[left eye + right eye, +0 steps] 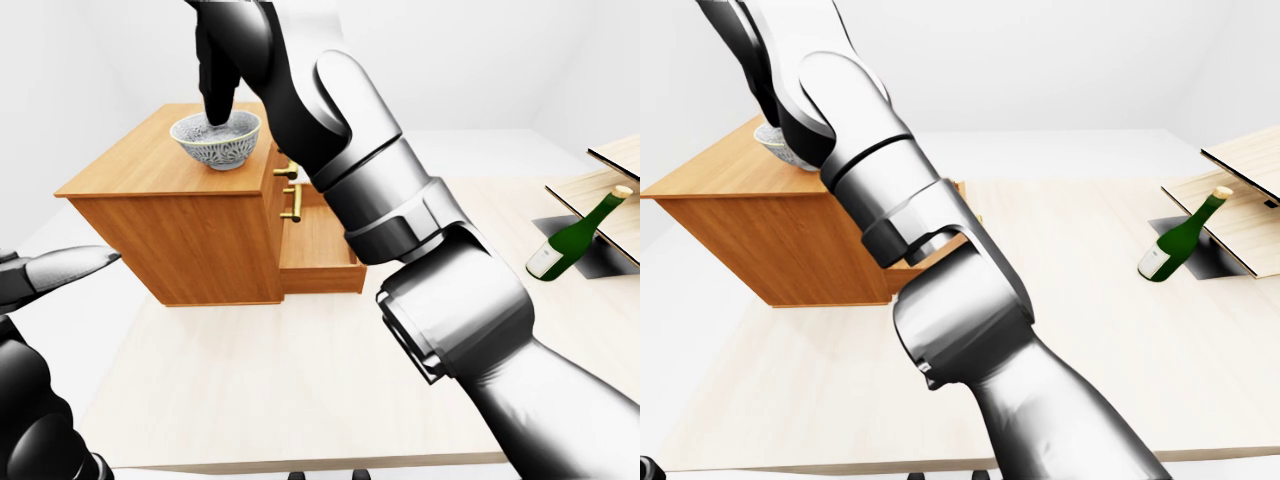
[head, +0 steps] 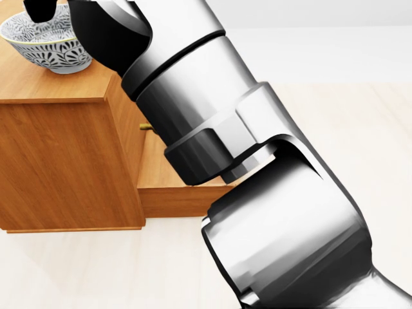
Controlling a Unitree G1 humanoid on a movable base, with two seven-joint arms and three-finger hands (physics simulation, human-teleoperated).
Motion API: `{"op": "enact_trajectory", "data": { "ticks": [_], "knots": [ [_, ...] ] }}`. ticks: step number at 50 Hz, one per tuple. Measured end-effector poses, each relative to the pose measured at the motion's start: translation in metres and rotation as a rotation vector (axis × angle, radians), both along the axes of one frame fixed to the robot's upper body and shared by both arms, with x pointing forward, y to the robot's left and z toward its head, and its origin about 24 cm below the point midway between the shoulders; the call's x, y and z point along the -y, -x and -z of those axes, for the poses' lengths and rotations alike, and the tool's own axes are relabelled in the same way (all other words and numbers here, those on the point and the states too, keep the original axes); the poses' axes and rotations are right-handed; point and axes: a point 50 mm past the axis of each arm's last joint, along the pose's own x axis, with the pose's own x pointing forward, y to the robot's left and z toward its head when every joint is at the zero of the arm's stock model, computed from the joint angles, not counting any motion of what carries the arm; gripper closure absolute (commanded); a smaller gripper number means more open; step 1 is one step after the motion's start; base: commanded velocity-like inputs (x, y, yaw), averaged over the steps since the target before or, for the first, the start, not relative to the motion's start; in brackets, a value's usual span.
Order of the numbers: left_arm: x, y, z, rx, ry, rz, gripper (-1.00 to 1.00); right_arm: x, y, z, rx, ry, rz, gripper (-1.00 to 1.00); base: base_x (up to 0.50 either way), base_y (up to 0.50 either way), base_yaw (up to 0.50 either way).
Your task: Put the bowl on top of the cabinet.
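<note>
The blue-and-white patterned bowl [image 1: 228,148] sits upright on the top of the wooden cabinet [image 1: 120,170], near its right edge above the drawers. My right hand [image 1: 216,104] reaches down from above, with its dark fingers dipping inside the bowl at the rim and closed on it. The right arm's silver links cross most of the head view, where the bowl [image 2: 55,51] shows at the top left. My left arm's links show at the left edge of the left-eye view, below and left of the cabinet.
The cabinet's lower drawer [image 1: 318,250] stands pulled out to the right, with brass handles above it. A green bottle [image 1: 578,236] leans against wooden boards [image 1: 600,190] at the right. All of this rests on a pale wooden table [image 1: 250,380].
</note>
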Motion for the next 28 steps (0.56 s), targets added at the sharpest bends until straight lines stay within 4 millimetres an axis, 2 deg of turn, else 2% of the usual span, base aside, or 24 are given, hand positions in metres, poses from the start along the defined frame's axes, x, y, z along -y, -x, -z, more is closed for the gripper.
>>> {"op": "enact_trajectory", "data": {
  "ticks": [10,28],
  "knots": [
    [0.001,-0.001,0.001,-0.007,-0.006,-0.003,-0.89,0.011,0.016,-0.032,0.071,-0.021,-0.016,-1.0,0.0,0.0,0.0],
    [0.002,-0.001,0.002,-0.009,-0.015,-0.009,-0.89,0.037,0.039,-0.063,0.176,-0.058,-0.027,-1.0,0.0,0.0,0.0]
  ]
}}
